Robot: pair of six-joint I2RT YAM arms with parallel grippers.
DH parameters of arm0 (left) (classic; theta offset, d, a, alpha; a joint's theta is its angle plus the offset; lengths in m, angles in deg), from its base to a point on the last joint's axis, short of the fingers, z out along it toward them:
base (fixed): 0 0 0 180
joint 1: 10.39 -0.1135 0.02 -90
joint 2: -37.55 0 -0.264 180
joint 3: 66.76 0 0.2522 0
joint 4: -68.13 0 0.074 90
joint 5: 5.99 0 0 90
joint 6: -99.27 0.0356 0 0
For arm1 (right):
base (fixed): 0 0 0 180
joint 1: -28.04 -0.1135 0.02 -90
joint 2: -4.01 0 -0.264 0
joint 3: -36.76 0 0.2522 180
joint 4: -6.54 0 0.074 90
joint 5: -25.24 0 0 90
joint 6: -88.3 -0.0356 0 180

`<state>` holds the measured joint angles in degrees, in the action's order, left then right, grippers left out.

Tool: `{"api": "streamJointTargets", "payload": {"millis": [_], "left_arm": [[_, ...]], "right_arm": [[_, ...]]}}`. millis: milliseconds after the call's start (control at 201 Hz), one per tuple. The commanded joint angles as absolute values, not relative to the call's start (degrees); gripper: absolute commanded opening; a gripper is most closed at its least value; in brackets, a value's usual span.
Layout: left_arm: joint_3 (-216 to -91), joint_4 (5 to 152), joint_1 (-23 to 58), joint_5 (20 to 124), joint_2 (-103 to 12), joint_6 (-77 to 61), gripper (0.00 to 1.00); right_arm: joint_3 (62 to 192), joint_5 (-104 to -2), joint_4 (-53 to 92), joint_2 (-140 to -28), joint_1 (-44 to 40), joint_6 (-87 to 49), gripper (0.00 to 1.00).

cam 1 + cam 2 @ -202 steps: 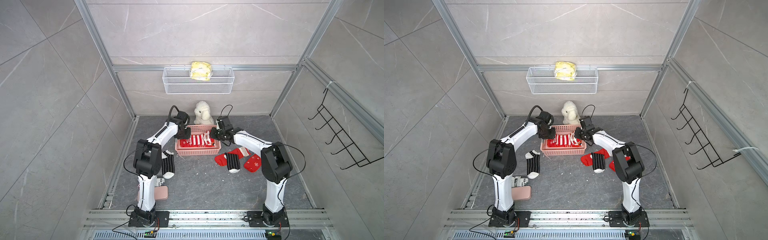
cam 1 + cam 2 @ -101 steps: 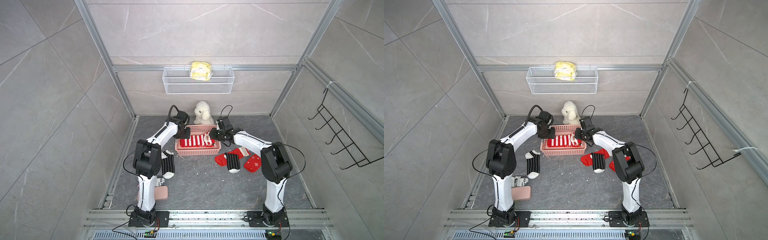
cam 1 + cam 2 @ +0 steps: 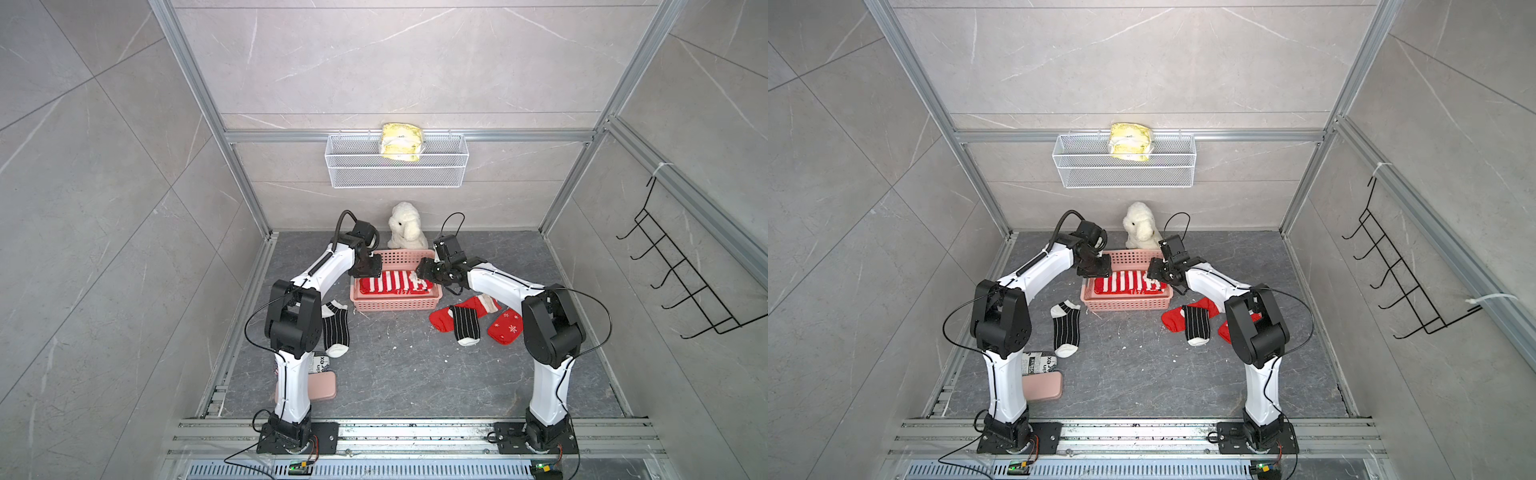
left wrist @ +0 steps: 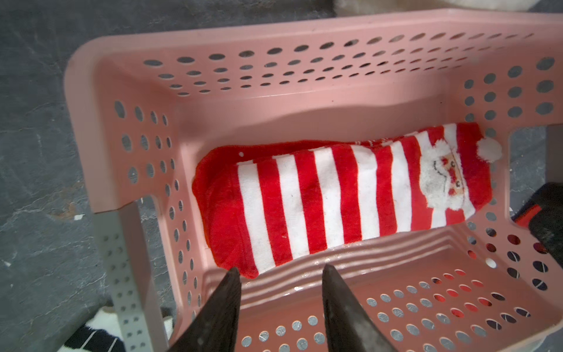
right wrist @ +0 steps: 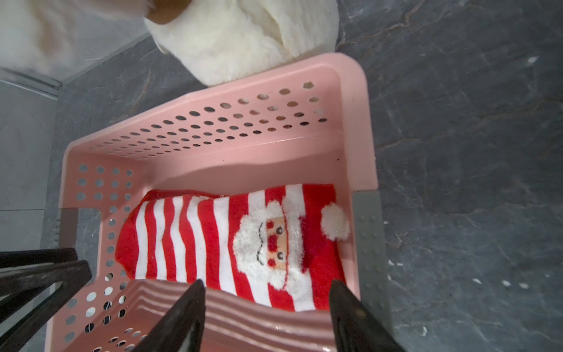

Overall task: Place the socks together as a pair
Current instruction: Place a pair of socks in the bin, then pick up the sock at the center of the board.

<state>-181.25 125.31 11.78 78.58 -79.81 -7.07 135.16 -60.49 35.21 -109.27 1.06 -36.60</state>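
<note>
Red-white striped socks (image 4: 320, 198) stacked in pink basket (image 4: 274, 29), long axis running straight between my left tool (image 4: 279, 268) and right tool (image 5: 267, 282). Both tools released, holding nothing, one at each end. Right tool nearer Santa-face end.

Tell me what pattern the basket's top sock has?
The sock has red and white stripes and a Santa face; right wrist view.

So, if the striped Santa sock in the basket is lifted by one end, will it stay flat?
Probably not: the striped sock is soft knit, so it should droop and fold. It looks thin, so likely light. It rests on another red sock, which may cling and come along.
</note>
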Motion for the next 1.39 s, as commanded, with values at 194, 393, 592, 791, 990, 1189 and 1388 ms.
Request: {"api": "streamJointTargets", "payload": {"millis": [194,393,592,791,990,1189,1388], "left_arm": [[-184.26,125.71,11.93,72.77,-80.58,-7.86,0.39],[-183.80,125.22,11.93,72.84,-78.80,-7.92,0.39],[-178.67,121.66,11.93,73.48,-70.36,-8.13,0.40],[-173.47,120.43,14.00,73.71,-59.81,-7.90,0.44],[-162.47,118.95,17.95,69.03,-47.35,-8.65,0.49],[-142.14,113.30,18.19,63.00,-32.22,-10.59,0.55],[-127.24,105.51,19.25,65.72,-21.47,-14.74,0.67]], "right_arm": [[133.48,-61.26,36.33,-103.36,1.09,-36.32,0.66],[131.69,-61.11,37.39,-96.84,1.13,-35.39,0.65],[126.00,-64.54,39.57,-86.45,1.58,-35.21,0.65],[116.44,-67.71,43.31,-75.32,6.11,-36.65,0.65],[109.07,-64.86,48.24,-66.73,14.67,-36.73,0.64],[101.32,-65.47,53.45,-60.89,20.20,-38.20,0.64],[94.54,-67.46,57.57,-58.40,20.39,-39.37,0.60]]}}
